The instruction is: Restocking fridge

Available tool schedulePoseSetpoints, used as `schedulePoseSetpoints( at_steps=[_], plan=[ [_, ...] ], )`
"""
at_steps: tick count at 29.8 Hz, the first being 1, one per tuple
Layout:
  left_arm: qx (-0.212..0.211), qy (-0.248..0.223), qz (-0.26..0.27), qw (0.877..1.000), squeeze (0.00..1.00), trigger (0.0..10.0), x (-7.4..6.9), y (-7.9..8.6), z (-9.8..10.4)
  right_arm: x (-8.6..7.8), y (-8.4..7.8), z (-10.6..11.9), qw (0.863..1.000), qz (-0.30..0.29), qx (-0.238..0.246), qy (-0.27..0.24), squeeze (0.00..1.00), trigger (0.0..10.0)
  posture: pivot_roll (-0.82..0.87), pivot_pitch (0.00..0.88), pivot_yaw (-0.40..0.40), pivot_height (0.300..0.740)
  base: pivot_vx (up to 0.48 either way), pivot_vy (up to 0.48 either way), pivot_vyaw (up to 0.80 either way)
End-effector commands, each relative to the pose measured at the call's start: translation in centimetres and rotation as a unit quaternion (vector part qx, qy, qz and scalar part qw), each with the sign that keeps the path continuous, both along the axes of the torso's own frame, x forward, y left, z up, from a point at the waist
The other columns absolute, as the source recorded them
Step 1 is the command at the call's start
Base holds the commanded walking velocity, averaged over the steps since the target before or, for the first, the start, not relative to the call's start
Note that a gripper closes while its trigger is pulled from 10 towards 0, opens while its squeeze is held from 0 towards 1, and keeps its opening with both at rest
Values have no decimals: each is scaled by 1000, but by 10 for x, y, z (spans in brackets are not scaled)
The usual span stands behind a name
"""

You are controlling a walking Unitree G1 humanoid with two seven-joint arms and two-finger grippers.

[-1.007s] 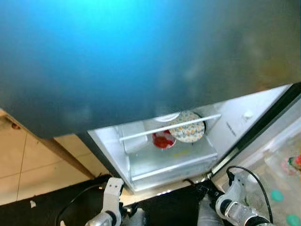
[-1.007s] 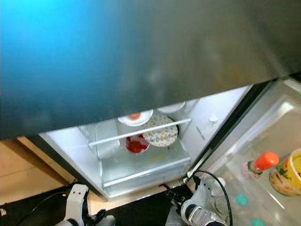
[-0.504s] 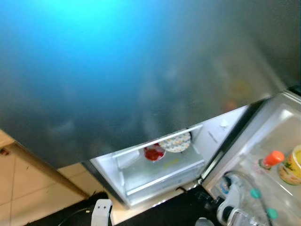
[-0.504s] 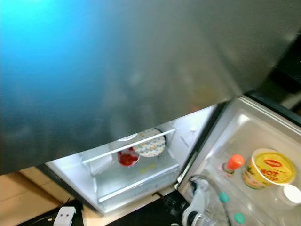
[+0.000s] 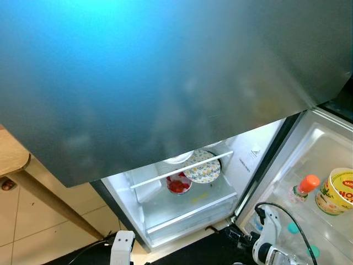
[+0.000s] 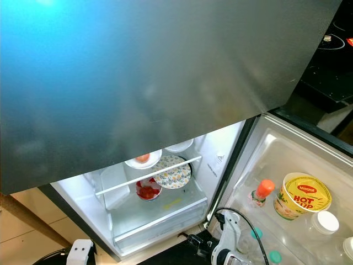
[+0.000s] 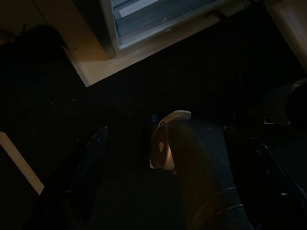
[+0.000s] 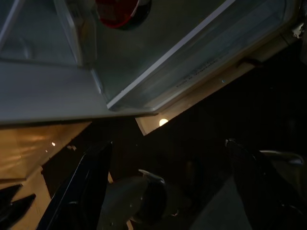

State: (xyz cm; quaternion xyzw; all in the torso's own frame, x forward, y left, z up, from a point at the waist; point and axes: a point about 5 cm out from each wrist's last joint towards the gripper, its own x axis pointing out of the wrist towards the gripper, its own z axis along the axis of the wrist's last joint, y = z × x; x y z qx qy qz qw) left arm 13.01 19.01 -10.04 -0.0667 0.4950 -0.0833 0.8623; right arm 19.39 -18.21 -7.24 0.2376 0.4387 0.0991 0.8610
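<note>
The fridge's lower compartment (image 6: 160, 221) stands open under the closed grey-blue upper door (image 5: 165, 77). Behind a white rail (image 6: 149, 178) are a floral plate (image 6: 172, 171), a red bowl (image 6: 148, 190) and a white plate (image 6: 142, 159) with something orange on it. The open door's shelf (image 6: 276, 154) at the right holds a yellow tub (image 6: 301, 194), an orange-capped bottle (image 6: 261, 191) and a white-lidded jar (image 6: 325, 222). Both arms hang low in front of the fridge. My left gripper (image 7: 165, 132) is open over a dark mat. My right gripper (image 8: 169, 143) is open near the fridge's bottom edge.
A wooden table (image 5: 14, 157) stands at the left over a tiled floor (image 5: 38, 237). A black stove top (image 6: 331, 61) lies beyond the fridge door at the far right. A black mat (image 7: 201, 62) covers the floor before the fridge.
The camera has swung right and up, bringing more of the door shelf and its tub into view. Nothing inside the fridge has moved, and both arms still hang low.
</note>
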Motion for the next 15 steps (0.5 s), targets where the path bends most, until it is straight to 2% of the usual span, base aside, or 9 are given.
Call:
schedulePoseSetpoints(
  at_steps=[1, 2, 3, 15],
  plan=[
    [-3, 15, 3, 1000, 0, 10000, -7, -2, -3, -14, 3, -8, 999, 26, -18, 29, 0, 10000, 16, 49, -6, 740, 0, 0, 0],
    [-4, 17, 3, 1000, 0, 10000, -7, -2, -3, -18, 3, -10, 998, 34, -27, 37, 0, 10000, 16, 50, -9, 740, 0, 0, 0],
    [0, 25, -6, 1000, 0, 10000, -11, -4, -5, -35, -3, -18, 996, 39, -49, 64, 0, 10000, 9, 53, -9, 740, -412, 0, 0],
    [1, 27, -7, 1000, 0, 10000, -12, -4, -5, -36, -3, -18, 996, 40, -49, 65, 0, 10000, 7, 52, -10, 740, -413, 0, 0]
  ],
)
